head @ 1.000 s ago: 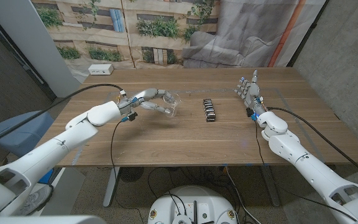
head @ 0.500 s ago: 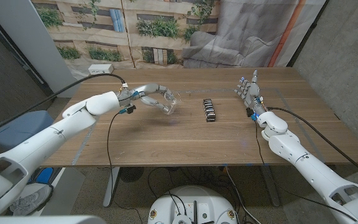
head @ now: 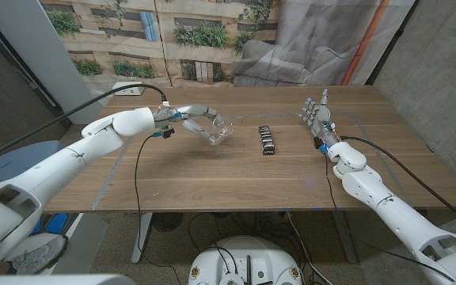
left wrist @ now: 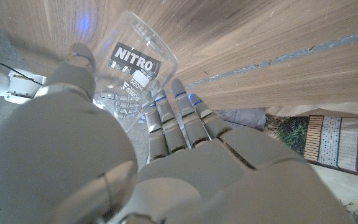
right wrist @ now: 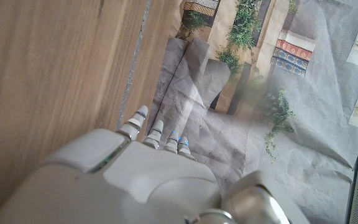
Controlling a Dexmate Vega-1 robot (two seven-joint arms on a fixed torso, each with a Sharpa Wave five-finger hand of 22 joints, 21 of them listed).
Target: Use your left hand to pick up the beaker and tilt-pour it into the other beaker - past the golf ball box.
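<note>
The left robot hand (head: 199, 120) holds the clear beaker (head: 219, 131) tipped above the counter (head: 236, 170), near the box (head: 267, 140). It looks light, slippery, breakable; grip its sides.

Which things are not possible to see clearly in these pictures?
- Beaker contents: head view, clear glass, too small.
- Beaker label below "NITRO": left wrist view, too small and blurred.
- Golf ball box lettering: head view, too small.
- Right hand palm: both views, turned away.
</note>
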